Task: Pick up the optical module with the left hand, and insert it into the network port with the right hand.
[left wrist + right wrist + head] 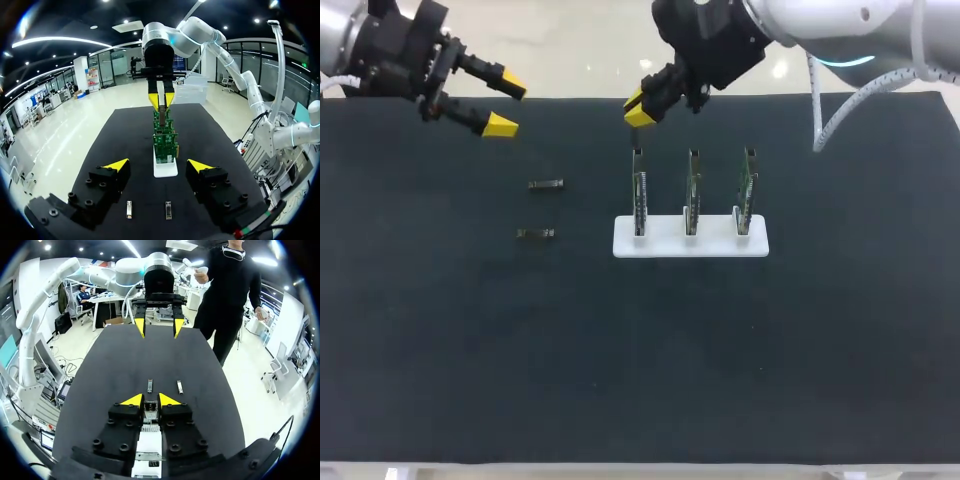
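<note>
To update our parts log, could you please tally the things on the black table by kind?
modules: 2
boards: 3
holder: 1
Total: 6

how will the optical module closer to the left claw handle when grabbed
The optical module looks small, flat-sided and rigid, so it is probably light and unlikely to roll. Lying low on the table, it may skid if one finger of the open left claw touches first.
</note>
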